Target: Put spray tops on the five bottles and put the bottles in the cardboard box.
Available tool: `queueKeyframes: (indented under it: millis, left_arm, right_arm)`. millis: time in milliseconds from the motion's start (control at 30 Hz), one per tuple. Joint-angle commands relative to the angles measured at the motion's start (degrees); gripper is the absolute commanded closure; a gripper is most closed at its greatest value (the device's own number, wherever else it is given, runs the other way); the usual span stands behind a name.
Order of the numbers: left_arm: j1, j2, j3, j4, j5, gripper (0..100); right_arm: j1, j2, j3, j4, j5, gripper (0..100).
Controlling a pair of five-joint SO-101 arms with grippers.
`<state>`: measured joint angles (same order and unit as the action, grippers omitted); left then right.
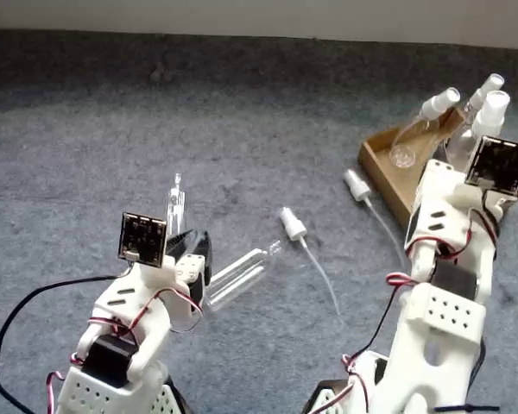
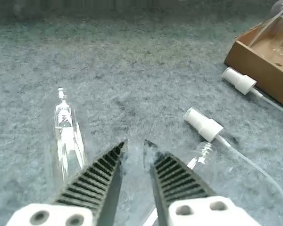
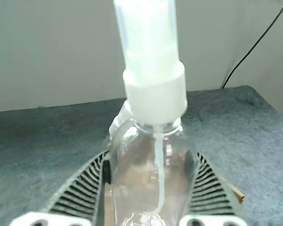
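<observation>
My left gripper (image 2: pixel 134 143) hangs low over the grey mat, narrowly open, with nothing between its fingers. An uncapped glass bottle (image 2: pixel 66 132) lies to one side of it, and a second uncapped bottle (image 1: pixel 242 272) lies on the other side, its neck (image 2: pixel 203 153) showing. Two loose spray tops with long tubes (image 1: pixel 292 224) (image 1: pixel 358 185) lie between the arms. My right gripper (image 3: pixel 151 160) is shut on a clear bottle (image 3: pixel 153 165) fitted with a white spray top (image 1: pixel 494 108), held upright over the cardboard box (image 1: pixel 384 164).
Two capped bottles (image 1: pixel 414 129) (image 1: pixel 482 90) lean in the box at the far right. The mat's far edge meets a pale wall. A black cable (image 1: pixel 17 319) loops beside the left arm's base.
</observation>
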<state>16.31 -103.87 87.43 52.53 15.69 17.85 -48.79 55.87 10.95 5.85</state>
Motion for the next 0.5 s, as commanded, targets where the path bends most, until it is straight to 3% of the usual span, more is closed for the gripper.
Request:
queueKeyframes:
  millis: [0, 233, 467]
  left_arm:
    - [-4.0, 0.22, 2.33, -4.22, -0.88, 99]
    - [-3.91, 0.22, 9.63, -14.95, -0.97, 99]
    - [-4.0, 0.22, 9.63, -15.47, -1.05, 99]
  right_arm:
    - [2.07, 6.2, -4.44, -7.87, 0.26, 89.7]
    - [4.44, 19.12, -4.62, -21.05, 0.26, 89.7]
    - [6.99, 34.33, -6.37, -32.48, 0.26, 89.7]
